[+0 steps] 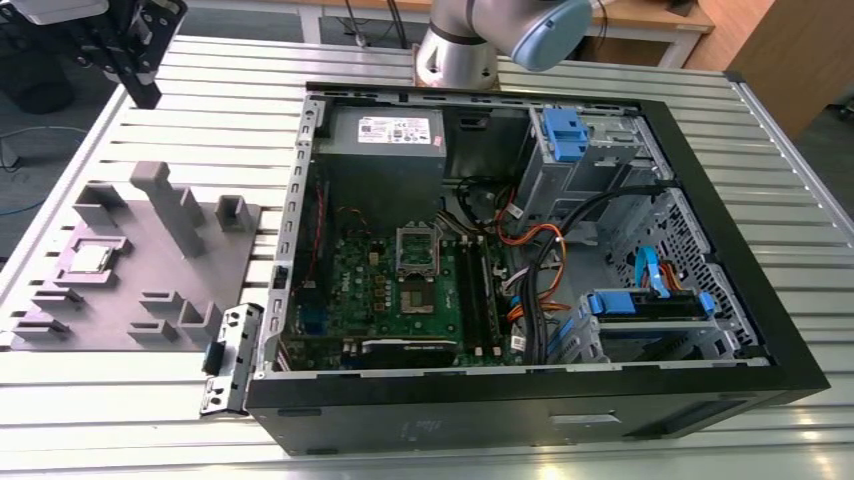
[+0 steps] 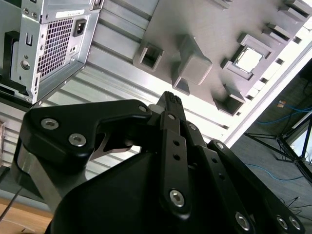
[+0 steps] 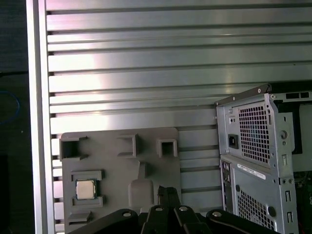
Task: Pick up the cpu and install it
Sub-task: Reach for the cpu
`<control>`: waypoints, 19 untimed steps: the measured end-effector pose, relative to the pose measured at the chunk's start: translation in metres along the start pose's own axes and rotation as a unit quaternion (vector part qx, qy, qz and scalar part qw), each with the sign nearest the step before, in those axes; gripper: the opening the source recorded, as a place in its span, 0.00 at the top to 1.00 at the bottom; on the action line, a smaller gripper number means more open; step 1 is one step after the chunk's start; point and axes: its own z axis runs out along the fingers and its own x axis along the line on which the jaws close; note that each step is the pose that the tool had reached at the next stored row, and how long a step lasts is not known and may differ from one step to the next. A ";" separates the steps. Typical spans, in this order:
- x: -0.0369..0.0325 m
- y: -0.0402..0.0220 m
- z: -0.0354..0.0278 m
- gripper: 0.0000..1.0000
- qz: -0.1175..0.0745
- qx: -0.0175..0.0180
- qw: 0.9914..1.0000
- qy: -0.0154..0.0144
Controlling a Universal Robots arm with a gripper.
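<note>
**Slatted metal bench: cpu in its tray, gripper empty above it**

Slatted aluminium table (image 1: 160,130) carries everything. At the exterior view's left, the grey moulded tray (image 1: 147,275) lies flat on it. The cpu (image 1: 91,258) sits in a square pocket near the tray's left edge, metal top up, and it shows in both wrist views (image 3: 86,189) (image 2: 248,58). The gripper (image 1: 143,97) hangs well above the tray's far end, apart from the chip. In the first wrist view its fingers (image 3: 165,191) look drawn together with nothing between them.

To the right stands the open computer case (image 1: 534,400). The silver socket frame (image 1: 418,250) sits on the green motherboard (image 1: 374,290), and a bundle of cables (image 1: 534,245) lies just beside the board.

Several things could go wrong, in my judgement:
- Fingers brought down shut would press on the chip's top rather than straddle it.
- The chip is flat and sits low, so there is little edge to grip, and an off-centre pinch could tilt it or let it slip.
- The tray's upright blocks stand near the pocket and could catch a widened finger.
- At the socket, a tilted or turned chip would not seat and might damage the contacts.
- The nearby cables could snag the arm.
</note>
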 end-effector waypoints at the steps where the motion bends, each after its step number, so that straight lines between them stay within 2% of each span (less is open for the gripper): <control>1: 0.0008 0.0000 0.0000 0.89 0.000 0.000 1.000 0.000; 6: 0.0079 -0.0007 0.0010 0.89 0.000 0.000 1.000 0.000; 19: 0.0343 -0.0029 0.0060 0.89 0.000 0.000 1.000 0.000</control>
